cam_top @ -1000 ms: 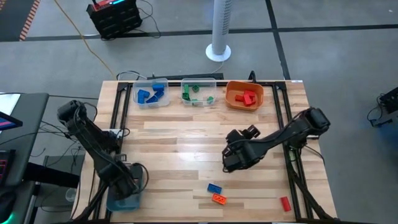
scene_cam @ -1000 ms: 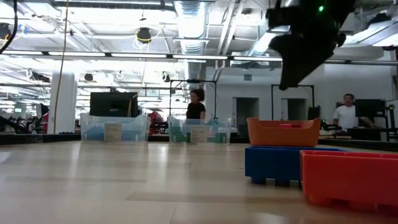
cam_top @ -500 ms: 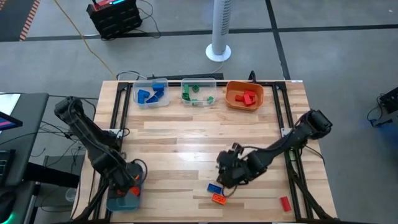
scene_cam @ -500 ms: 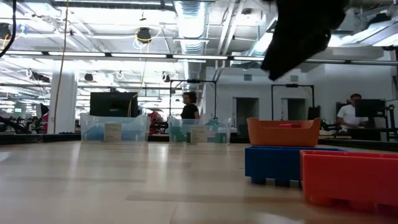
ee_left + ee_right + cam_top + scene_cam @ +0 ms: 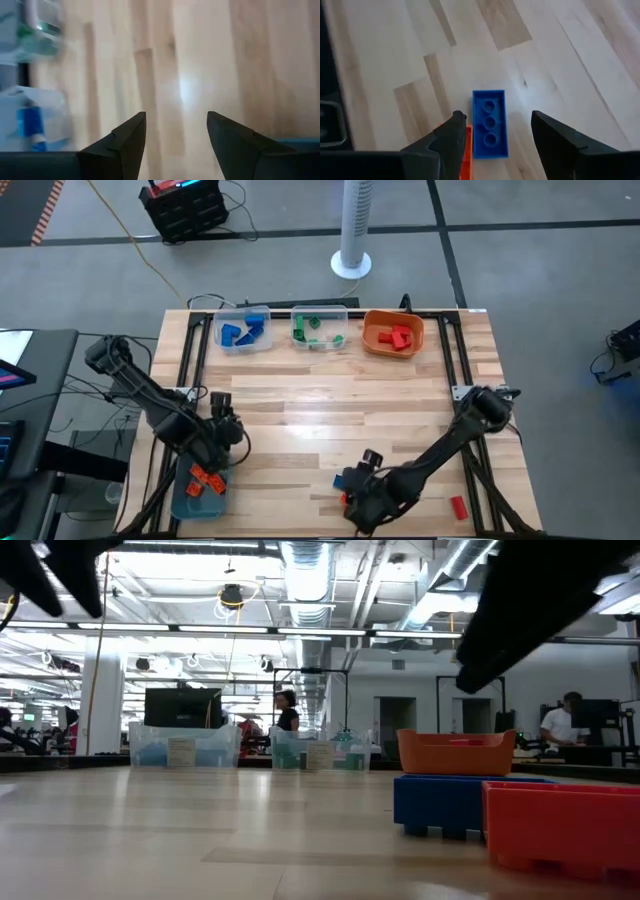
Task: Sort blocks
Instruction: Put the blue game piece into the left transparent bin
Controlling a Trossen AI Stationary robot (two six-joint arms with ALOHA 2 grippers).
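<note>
A blue brick [image 5: 489,124] and an orange brick [image 5: 468,150] lie side by side, flat on the table near its front edge; both also show in the low view, the blue brick [image 5: 455,802] and the orange brick [image 5: 565,825]. My right gripper [image 5: 498,120] is open just above them, one finger on each side of the blue brick, touching nothing. A red brick [image 5: 459,506] lies at the near right. My left gripper [image 5: 225,420] is open and empty, beside a teal bin [image 5: 185,502] that holds orange bricks [image 5: 207,480].
Three bins stand along the far edge: a clear one with blue bricks [image 5: 243,330], a clear one with green bricks [image 5: 320,328] and an orange one with red bricks [image 5: 393,333]. Bare wood lies between them and the near bricks. People stand in the room beyond.
My right gripper has gone toward the table's near edge and left, coming down over the blue and orange bricks. My left gripper has risen from the teal bin and gone toward the far edge and a little right; orange bricks now show in that bin.
</note>
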